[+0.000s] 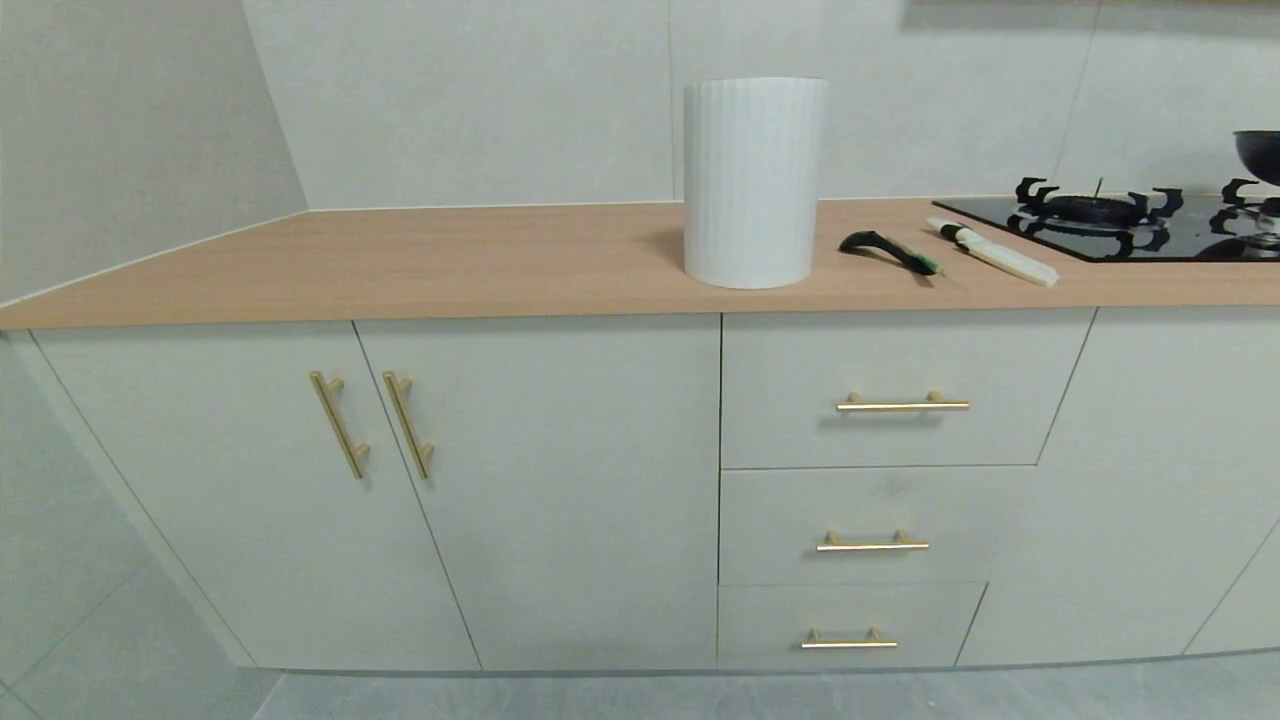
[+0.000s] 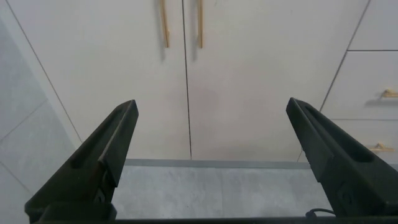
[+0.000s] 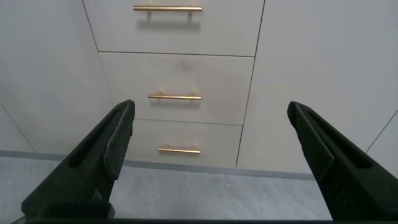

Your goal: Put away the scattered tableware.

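A tall white ribbed holder (image 1: 754,182) stands on the wooden countertop (image 1: 420,260). To its right lie a black-handled utensil with a green tip (image 1: 890,251) and a knife with a white blade (image 1: 993,251). My left gripper (image 2: 211,112) is open low down, facing the double cabinet doors (image 2: 186,74) above the floor. My right gripper (image 3: 210,115) is open too, facing the stack of drawers (image 3: 177,87). Both hold nothing.
A black gas hob (image 1: 1120,222) sits at the counter's right end, with a dark pot (image 1: 1258,155) at the edge. Below are two cabinet doors with gold handles (image 1: 370,425) and three drawers (image 1: 880,400). Tiled walls close the left side and the back.
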Controlling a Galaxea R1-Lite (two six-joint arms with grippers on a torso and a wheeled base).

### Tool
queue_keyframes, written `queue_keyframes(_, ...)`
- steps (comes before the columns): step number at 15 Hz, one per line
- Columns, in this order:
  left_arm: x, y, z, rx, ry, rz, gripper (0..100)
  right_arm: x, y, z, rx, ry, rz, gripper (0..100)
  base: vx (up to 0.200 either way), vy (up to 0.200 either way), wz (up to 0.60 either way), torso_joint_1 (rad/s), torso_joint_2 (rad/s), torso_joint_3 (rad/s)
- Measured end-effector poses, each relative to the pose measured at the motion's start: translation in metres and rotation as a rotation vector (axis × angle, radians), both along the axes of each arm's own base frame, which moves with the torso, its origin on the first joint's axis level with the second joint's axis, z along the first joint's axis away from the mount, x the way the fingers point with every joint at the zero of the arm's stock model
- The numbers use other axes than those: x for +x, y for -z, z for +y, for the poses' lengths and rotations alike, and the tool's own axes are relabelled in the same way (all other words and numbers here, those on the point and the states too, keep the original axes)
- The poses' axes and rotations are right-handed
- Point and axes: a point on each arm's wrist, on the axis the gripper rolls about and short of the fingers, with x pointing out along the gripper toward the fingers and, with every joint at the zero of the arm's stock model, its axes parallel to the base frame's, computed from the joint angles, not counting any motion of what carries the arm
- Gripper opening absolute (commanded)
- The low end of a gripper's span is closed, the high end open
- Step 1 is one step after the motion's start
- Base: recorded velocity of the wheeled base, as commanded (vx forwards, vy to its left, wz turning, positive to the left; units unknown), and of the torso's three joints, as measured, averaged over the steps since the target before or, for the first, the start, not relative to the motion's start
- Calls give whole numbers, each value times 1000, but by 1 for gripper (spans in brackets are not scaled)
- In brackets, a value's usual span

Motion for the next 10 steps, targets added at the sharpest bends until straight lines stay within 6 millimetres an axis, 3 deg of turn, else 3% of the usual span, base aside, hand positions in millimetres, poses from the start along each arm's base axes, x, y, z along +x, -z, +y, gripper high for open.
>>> queue_keyframes(10, 0, 0, 0, 0, 0, 0, 100, -2, -6, -1, 17, 42, -22, 100, 0, 0, 0, 0, 0, 0)
